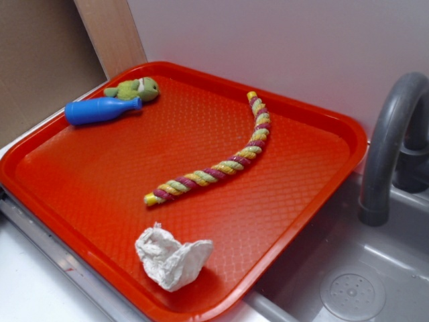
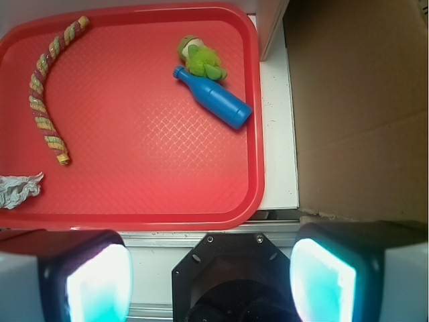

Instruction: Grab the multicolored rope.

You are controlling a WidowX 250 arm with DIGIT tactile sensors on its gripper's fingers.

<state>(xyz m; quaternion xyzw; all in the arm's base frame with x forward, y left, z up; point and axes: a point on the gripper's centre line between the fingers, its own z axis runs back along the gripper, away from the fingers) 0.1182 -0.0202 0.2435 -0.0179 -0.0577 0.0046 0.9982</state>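
We found the multicolored rope (image 1: 216, 169) lying in a loose curve on the red tray (image 1: 80, 181), well apart from the blue bottle (image 1: 100, 110) and green plush toy (image 1: 137, 88) at the tray's far corner, its lower end near the crumpled paper wad (image 1: 172, 258). We judged it light, soft and floppy, best pinched across its middle. The pincer (image 2: 211, 278) stood spread and empty, off the tray; the exterior view showed no arm.

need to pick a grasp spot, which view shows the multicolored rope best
The exterior view: the multicolored rope lies whole and large in the middle of the red tray, its strands clear. The wrist view shows it whole too, but small at the left edge, far from the open pincer.
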